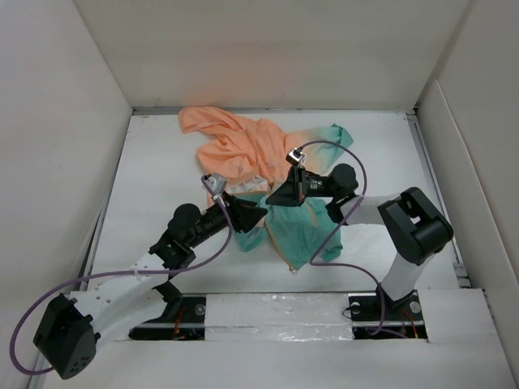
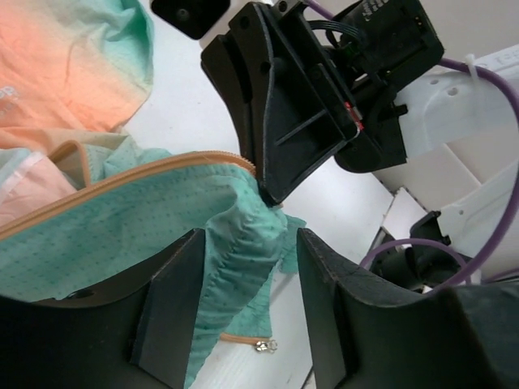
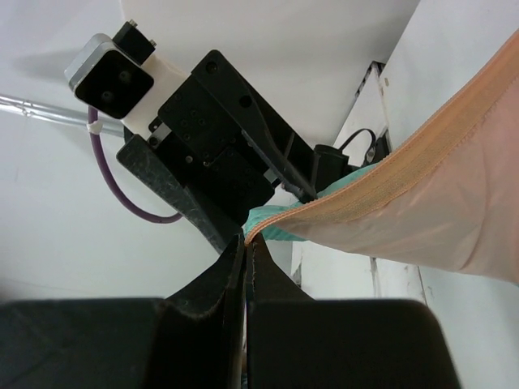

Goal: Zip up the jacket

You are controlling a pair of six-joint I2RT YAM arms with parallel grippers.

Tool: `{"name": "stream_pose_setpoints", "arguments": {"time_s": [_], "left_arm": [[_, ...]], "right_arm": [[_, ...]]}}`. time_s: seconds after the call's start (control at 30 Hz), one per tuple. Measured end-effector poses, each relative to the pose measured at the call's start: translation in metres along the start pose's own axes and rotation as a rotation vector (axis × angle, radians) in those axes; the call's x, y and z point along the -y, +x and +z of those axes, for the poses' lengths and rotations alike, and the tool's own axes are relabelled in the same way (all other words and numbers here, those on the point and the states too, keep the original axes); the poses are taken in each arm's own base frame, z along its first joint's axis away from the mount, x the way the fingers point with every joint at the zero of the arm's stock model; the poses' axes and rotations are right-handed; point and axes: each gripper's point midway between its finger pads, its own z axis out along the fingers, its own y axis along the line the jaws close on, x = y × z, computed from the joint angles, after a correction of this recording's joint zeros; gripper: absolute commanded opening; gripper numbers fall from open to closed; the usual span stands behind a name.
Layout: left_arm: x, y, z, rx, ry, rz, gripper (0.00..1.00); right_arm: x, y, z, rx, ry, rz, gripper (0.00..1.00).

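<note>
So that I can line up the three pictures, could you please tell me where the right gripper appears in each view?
Top external: right gripper at centre, tip pointing left over the jacket.
Left wrist: right gripper upper centre, black, tip on the orange zipper edge.
Right wrist: right gripper bottom centre, shut on that edge.
Shared landmark: the jacket's teal fabric, beside the gripper in every view.

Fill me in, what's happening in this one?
Two robot arms are working on a jacket that lies rumpled on the table. The right end effector is shut on the orange zipper edge. The left end effector is open, with teal hem fabric hanging between its jaws, not clamped. The front is not yet zipped, and a small metal zipper pull lies on the table below.
</note>
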Motion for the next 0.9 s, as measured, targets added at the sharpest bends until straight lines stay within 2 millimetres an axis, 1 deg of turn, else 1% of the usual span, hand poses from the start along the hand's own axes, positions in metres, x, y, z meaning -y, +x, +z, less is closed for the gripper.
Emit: {"name": "stream_pose_setpoints", "arguments": {"time_s": [0.07,0.17,0.23,0.27,0.43,0.5,0.7,0.8,0.83,0.9], "left_arm": [[0.0042,-0.0011,0.0000,0.002,0.019,-0.009,0.39],[0.0084,-0.0032,0.0001,0.008,0.038,-0.015,0.24],[0.0100,-0.0035,0.0000,0.008,0.045,-0.020,0.19],[0.0107,-0.0035,0.0000,0.007,0.048,-0.022,0.19],[0.0120,-0.0027,-0.0003,0.002,0.054,-0.028,0.08],[0.0120,-0.0027,-0.0003,0.002,0.054,-0.029,0.00],[0.0109,-0.0043,-0.0010,0.010,0.038,-0.060,0.00],[0.0107,-0.0056,-0.0024,0.017,0.022,-0.093,0.00],[0.0098,-0.0060,-0.0030,0.020,0.012,-0.109,0.00],[0.0074,-0.0081,-0.0043,0.031,-0.011,-0.138,0.00]], "right_arm": [[-0.0002,0.0001,0.0001,0.000,0.000,0.003,0.00],[-0.0005,0.0006,0.0005,-0.002,-0.001,0.006,0.00],[-0.0006,0.0009,0.0007,-0.003,-0.001,0.007,0.00],[-0.0007,0.0012,0.0011,-0.004,-0.002,0.007,0.00],[-0.0008,0.0017,0.0014,-0.005,-0.002,0.007,0.00],[-0.0009,0.0017,0.0014,-0.005,-0.002,0.009,0.00],[-0.0010,0.0016,0.0016,-0.004,-0.002,0.008,0.00],[-0.0009,0.0009,0.0019,0.000,-0.003,0.005,0.14],[-0.0009,0.0007,0.0020,0.002,-0.003,0.001,0.25],[-0.0007,-0.0001,0.0016,0.005,-0.003,-0.012,0.37]]}}
